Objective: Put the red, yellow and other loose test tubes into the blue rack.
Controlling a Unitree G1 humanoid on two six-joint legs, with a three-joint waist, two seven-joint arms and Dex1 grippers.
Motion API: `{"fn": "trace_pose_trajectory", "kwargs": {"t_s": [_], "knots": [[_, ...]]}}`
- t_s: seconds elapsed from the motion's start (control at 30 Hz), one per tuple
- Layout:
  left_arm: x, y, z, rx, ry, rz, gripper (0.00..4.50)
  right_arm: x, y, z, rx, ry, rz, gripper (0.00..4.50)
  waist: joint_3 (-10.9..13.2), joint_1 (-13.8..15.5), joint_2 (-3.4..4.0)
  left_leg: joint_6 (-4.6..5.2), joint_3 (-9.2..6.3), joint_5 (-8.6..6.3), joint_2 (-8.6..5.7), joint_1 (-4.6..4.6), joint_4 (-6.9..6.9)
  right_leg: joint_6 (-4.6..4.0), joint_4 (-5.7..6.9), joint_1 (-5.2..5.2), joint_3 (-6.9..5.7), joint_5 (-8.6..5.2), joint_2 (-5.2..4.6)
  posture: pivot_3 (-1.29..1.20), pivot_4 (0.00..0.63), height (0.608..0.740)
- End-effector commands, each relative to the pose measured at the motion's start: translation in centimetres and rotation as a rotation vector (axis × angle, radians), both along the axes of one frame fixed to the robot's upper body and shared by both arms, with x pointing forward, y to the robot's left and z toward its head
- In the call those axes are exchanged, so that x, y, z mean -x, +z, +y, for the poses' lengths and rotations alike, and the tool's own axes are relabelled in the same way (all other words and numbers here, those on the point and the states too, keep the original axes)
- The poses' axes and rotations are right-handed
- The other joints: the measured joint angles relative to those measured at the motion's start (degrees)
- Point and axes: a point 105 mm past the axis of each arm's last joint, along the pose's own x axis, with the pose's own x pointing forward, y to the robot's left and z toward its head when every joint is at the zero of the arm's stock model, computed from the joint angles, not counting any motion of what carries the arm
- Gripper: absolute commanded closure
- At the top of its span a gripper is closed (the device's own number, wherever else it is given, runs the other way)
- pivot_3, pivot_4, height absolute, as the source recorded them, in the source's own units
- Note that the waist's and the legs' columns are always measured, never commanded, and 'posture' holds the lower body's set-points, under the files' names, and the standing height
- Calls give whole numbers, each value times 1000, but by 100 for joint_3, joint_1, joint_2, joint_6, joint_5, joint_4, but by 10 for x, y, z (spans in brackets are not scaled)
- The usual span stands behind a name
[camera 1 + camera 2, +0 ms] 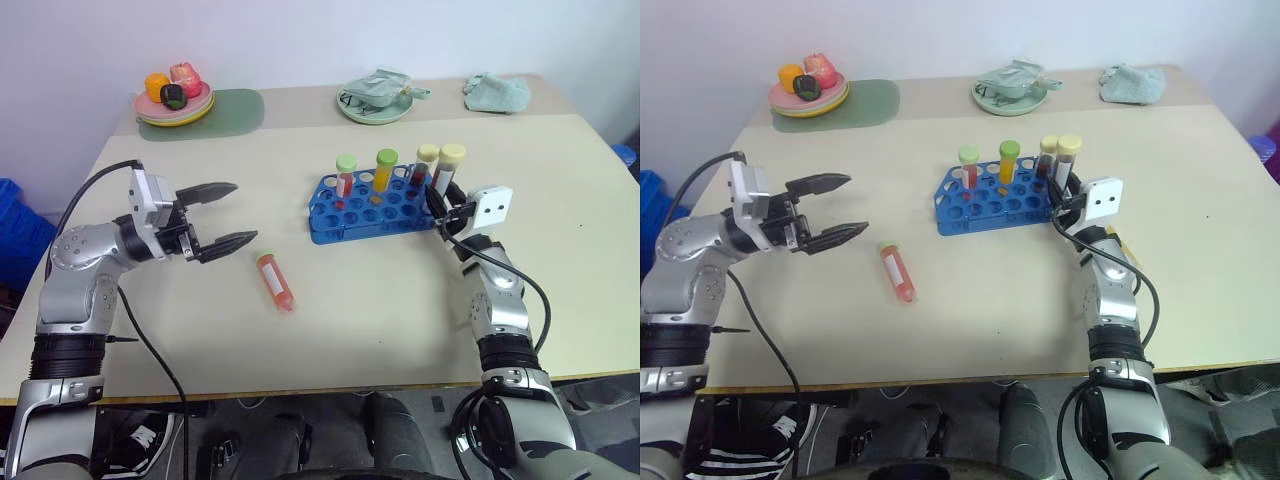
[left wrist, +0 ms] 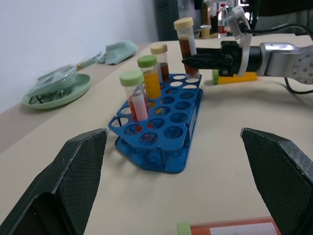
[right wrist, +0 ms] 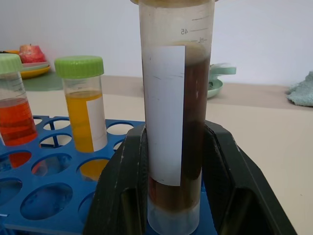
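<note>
The blue rack (image 1: 372, 208) stands mid-table and holds a red tube (image 1: 345, 176), a yellow tube (image 1: 385, 170) and a dark tube (image 1: 427, 164). My right gripper (image 1: 441, 208) is shut on a brown tube with a cream cap (image 3: 173, 122), upright at the rack's right end; its fingers (image 3: 122, 188) press both sides. Whether this tube is seated in a hole I cannot tell. A loose red tube (image 1: 275, 281) lies on the table left of the rack. My left gripper (image 1: 226, 215) hovers open just left of it. Another yellow tube (image 2: 237, 77) lies by my right arm.
At the back left a plate of toy fruit (image 1: 176, 100) sits on a green mat (image 1: 235, 108). A green dish with a wrapper (image 1: 375, 98) and a crumpled cloth (image 1: 497, 93) lie along the back. A black cable (image 1: 150, 340) hangs off the front edge.
</note>
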Motion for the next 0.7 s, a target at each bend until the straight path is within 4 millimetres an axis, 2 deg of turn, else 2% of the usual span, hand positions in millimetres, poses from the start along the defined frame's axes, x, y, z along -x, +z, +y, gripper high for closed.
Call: {"fn": "trace_pose_trajectory", "kwargs": {"t_s": [0.03, 0.3, 0.37, 0.47, 0.6, 0.7], "knots": [[1, 16, 4, 6, 12, -66, 0, 0, 11, 4, 8, 6, -46, 3264, 0, 3, 0, 0, 0, 0, 0, 0, 0, 0, 0, 0, 0, 0, 0, 0, 150, 740], [3, 16, 7, 5, 24, -71, 0, -3, 9, 7, 5, 13, -41, 3264, 0, 3, 0, 0, 0, 0, 0, 0, 0, 0, 0, 0, 0, 0, 0, 0, 150, 740], [3, 17, 7, 5, 29, -74, 0, -3, 7, 7, -45, 33, -27, 3264, 0, 2, 0, 0, 0, 0, 0, -1, 0, 0, -1, 0, 0, 0, 0, 0, 150, 740], [3, 17, 8, 4, 32, -78, 0, -1, 8, 7, -111, 64, -23, 2154, 0, 0, 0, 0, 0, 0, 1, 0, 0, 0, -1, 0, 0, 0, 0, 0, 150, 740], [3, 18, 8, 3, 35, -79, 0, -1, 10, 3, -76, 44, -32, 83, 0, 9, 0, 0, 0, 0, 1, 0, 0, 0, 0, 0, 0, 0, 0, 0, 150, 740], [2, 18, 6, 4, 32, -80, 0, 0, 14, 2, -61, 47, -46, 30, 0, 7, 0, 0, 0, 0, 0, -1, 0, 0, -1, 0, 0, 0, 0, 0, 150, 740]]}}
